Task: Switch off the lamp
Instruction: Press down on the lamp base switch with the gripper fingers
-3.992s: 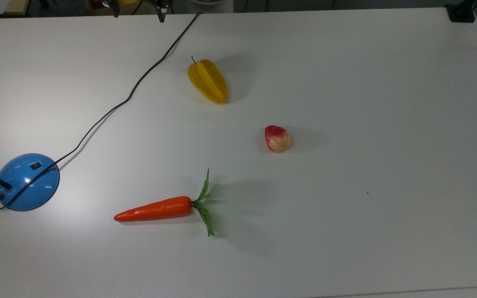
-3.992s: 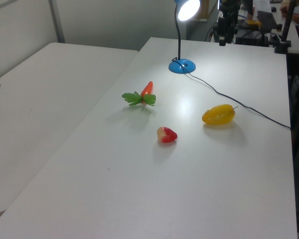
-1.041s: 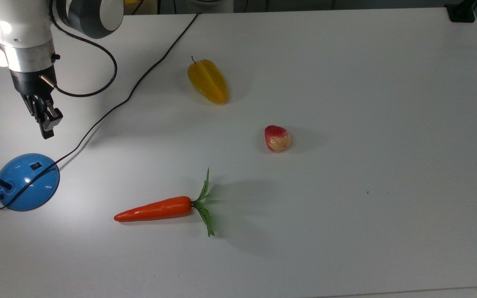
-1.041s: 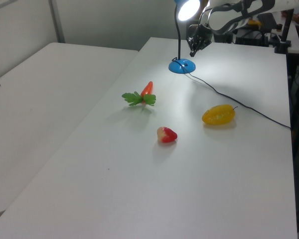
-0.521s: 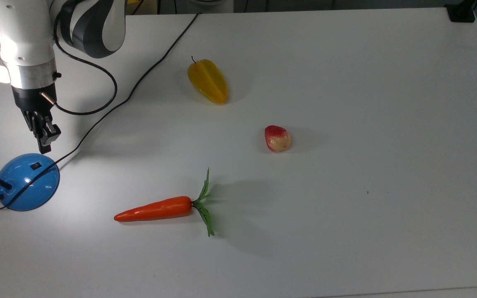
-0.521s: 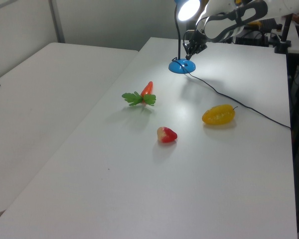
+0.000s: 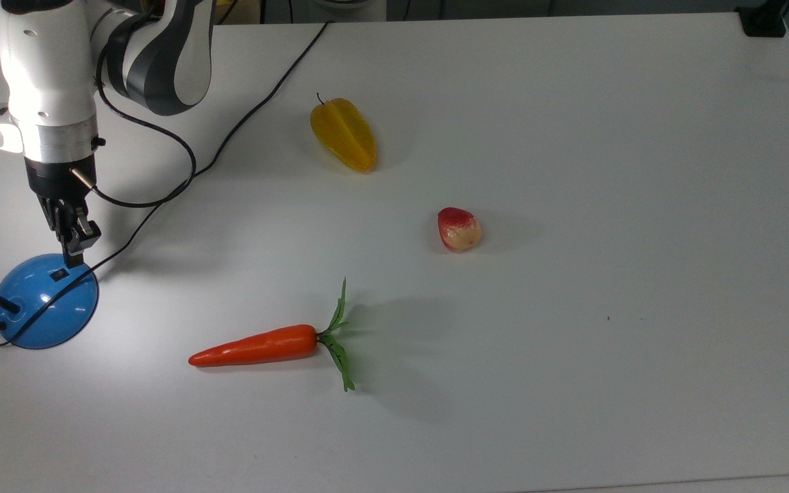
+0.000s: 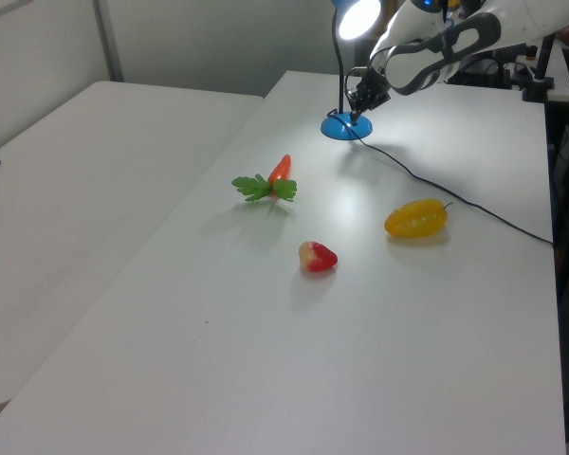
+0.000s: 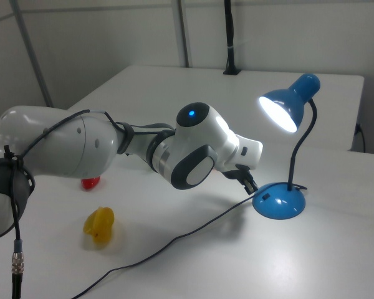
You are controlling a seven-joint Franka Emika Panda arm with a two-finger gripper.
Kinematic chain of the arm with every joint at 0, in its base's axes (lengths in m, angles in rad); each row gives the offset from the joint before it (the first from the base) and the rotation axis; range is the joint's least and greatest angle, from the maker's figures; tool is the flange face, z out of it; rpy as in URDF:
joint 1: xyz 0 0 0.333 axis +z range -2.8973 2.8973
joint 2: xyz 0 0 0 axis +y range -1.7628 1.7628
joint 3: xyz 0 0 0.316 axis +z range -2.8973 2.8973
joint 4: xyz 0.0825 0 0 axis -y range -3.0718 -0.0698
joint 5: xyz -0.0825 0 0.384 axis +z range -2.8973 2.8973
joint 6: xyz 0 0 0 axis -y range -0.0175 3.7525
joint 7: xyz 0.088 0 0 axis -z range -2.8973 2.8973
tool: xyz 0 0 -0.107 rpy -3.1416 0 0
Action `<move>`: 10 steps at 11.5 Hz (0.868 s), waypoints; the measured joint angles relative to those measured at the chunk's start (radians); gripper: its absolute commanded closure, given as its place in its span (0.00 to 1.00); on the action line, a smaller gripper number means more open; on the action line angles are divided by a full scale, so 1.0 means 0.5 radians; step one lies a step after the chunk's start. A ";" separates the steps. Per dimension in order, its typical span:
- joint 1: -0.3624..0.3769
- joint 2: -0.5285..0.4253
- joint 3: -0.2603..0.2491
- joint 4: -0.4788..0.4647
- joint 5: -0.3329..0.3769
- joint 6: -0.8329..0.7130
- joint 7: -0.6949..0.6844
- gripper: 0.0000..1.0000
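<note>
1. Since half a second ago, gripper (image 7: 71, 255) has dropped from just above the lamp (image 7: 45, 301) base to its rim, in the top view; fruit and carrot unmoved.
2. Fingers pressed together, nothing between them; tips at the upper edge of the blue dome, just beside the small black switch (image 7: 59, 274).
3. Lamp sits near the top view's left table edge. Stem rises from the base; shade (image 9: 288, 106) lit, bright patch on the table below it.
4. Surface: plain white table (image 7: 572, 137), matte. A second white table (image 8: 66, 190) adjoins on the left view's left. Grey wall panels behind.
5. Black cord (image 7: 230, 130) runs from the base across the table toward the top view's upper edge, passing close by the arm.
6. Other items: carrot (image 7: 257, 346) near the lamp, starfruit (image 7: 344, 134) and a red-and-cream fruit (image 7: 459, 229) well apart from it.
7. Open room: the top view's table right of the red-and-cream fruit is bare out to its edges. Tight spot is the lamp's corner, with base, cord and arm (image 7: 45, 82) crowded together.
</note>
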 measured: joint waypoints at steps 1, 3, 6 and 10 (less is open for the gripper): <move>-0.010 0.009 -0.001 0.000 0.000 0.000 0.000 1.00; -0.042 0.023 -0.005 0.001 0.000 0.002 0.000 1.00; -0.056 0.047 -0.010 0.003 -0.001 0.080 0.000 1.00; -0.056 0.112 -0.010 0.071 -0.001 0.081 0.000 1.00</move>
